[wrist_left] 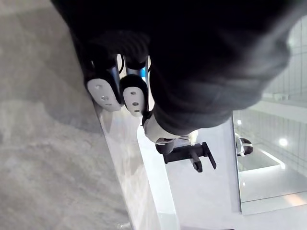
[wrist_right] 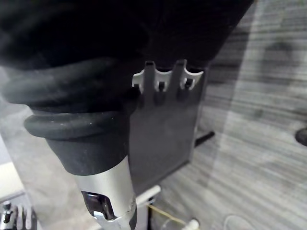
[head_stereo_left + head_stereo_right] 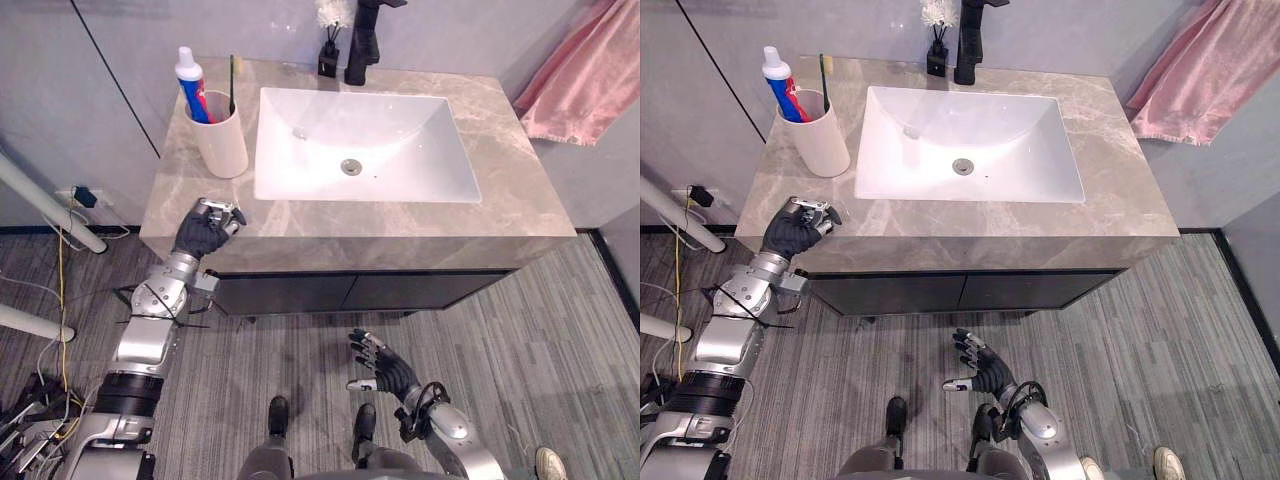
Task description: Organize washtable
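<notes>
Nearest, low over the grey plank floor point(image 3: 560, 340), the right hand point(image 3: 378, 365) hangs with its fingers spread and relaxed, holding nothing. A light-coloured shoe point(image 3: 548, 463) shows on the floor off to its right.

Further on stands the washtable, with a dark cabinet front point(image 3: 350, 292) under a beige marbled countertop point(image 3: 500, 190). The left hand point(image 3: 205, 228) rests on the countertop's front left corner. Its fingers point(image 1: 103, 93) are curled in toward the palm, and nothing can be seen inside them.

Beyond that hand, near the left edge of the top, a cream cup point(image 3: 220, 140) stands upright just beside the basin. In it are a toothpaste tube point(image 3: 192, 88), blue and red with a white cap, cap up and leaning left, and a dark toothbrush point(image 3: 232, 80) standing nearly straight against the cup's right side.

The white rectangular basin point(image 3: 400, 140) takes up the middle of the top, with its round metal drain point(image 3: 351, 167) near the front of the bowl.

At the back edge behind the basin stands a black faucet point(image 3: 363, 40). A small dark diffuser bottle point(image 3: 328, 62) with sticks and a white tuft stands just to its left.

Farthest right, a pink towel point(image 3: 590, 70) hangs against the wall, off the countertop
</notes>
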You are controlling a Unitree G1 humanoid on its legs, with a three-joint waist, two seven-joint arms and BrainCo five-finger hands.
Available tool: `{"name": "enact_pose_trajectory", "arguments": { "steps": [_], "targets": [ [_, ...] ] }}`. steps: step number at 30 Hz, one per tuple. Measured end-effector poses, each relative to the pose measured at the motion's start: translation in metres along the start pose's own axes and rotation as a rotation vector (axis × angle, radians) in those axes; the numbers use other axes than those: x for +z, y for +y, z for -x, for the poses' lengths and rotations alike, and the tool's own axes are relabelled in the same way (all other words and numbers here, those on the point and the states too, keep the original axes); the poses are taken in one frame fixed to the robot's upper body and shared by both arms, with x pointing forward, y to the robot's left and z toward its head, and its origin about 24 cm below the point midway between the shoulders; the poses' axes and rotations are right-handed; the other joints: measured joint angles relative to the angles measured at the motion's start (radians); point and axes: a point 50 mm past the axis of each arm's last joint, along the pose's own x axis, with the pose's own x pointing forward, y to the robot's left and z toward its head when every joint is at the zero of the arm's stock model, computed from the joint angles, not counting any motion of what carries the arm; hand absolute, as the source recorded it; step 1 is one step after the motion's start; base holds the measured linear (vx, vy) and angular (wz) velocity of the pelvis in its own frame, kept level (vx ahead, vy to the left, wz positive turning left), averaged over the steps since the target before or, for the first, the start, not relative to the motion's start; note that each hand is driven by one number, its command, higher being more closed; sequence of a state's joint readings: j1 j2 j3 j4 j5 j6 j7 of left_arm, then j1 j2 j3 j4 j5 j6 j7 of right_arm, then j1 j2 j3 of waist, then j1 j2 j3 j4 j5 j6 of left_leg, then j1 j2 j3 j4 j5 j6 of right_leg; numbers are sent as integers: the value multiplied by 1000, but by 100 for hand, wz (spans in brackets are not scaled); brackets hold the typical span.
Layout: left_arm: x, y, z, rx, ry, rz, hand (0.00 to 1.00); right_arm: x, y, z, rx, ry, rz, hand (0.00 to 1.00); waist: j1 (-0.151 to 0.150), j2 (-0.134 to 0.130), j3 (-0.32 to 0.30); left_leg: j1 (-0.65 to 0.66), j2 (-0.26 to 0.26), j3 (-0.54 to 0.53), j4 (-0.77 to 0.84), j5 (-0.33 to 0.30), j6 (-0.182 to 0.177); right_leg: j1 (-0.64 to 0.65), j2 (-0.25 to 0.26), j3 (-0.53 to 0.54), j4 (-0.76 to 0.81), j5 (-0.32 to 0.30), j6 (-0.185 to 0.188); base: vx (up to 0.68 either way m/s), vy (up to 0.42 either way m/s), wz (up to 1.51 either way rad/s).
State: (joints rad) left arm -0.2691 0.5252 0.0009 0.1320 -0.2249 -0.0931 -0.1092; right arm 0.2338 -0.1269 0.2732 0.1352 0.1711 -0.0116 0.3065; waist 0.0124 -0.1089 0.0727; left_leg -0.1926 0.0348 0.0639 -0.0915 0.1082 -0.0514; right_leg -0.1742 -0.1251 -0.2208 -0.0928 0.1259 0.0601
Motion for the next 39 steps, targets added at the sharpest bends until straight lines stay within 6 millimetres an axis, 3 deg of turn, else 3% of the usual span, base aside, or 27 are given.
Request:
{"name": "enact_pose_trajectory", "arguments": {
  "steps": [10, 18, 22, 25, 30, 31, 39],
  "targets": [
    [-6, 6, -14, 21, 36, -1, 100, -4, -7, 6, -41, 13, -4, 0, -7, 12, -14, -3, 1, 10, 0, 0, 0, -9, 0, 8, -1, 2, 1, 5, 4, -2],
    [2, 29, -26, 57, 44, -63, 100, -6, -6, 8, -46, 21, -2, 0, -22, 11, -14, -18, 1, 14, 0, 3, 4, -25, 0, 13, -2, 5, 3, 24, 8, -2],
    [13, 53, -35, 102, 58, -123, 100, -8, -7, 9, -61, 27, -6, 0, -24, 7, -12, -37, 2, 17, 1, 3, 5, -44, 2, 17, -2, 9, 3, 25, 9, -2],
    [29, 81, -43, 143, 73, -215, 100, -8, -7, 10, -66, 25, -8, 0, -25, -17, 6, -42, 3, 21, 4, 3, 5, -51, 3, 25, -2, 11, 3, 37, 14, -5],
    [49, 95, -48, 174, 32, -254, 100, -5, -7, 10, -70, 11, -6, 0, -23, -31, 42, -52, 1, 20, 7, 3, 5, -59, 1, 28, -2, 12, 3, 23, 14, 0],
    [66, 108, -53, 212, -5, -248, 100, 3, -9, 11, -83, -26, 5, 0, -24, -33, 79, -67, 2, 19, 20, 2, 6, -70, 3, 28, 0, 12, 2, 40, 19, -1],
    [81, 111, -54, 230, -60, -246, 100, 4, -12, 11, -107, -29, 4, 0, -22, -38, 114, -75, 2, 19, 23, 0, 5, -77, 2, 30, 1, 13, 1, 5, 2, 0]
  ]
}}
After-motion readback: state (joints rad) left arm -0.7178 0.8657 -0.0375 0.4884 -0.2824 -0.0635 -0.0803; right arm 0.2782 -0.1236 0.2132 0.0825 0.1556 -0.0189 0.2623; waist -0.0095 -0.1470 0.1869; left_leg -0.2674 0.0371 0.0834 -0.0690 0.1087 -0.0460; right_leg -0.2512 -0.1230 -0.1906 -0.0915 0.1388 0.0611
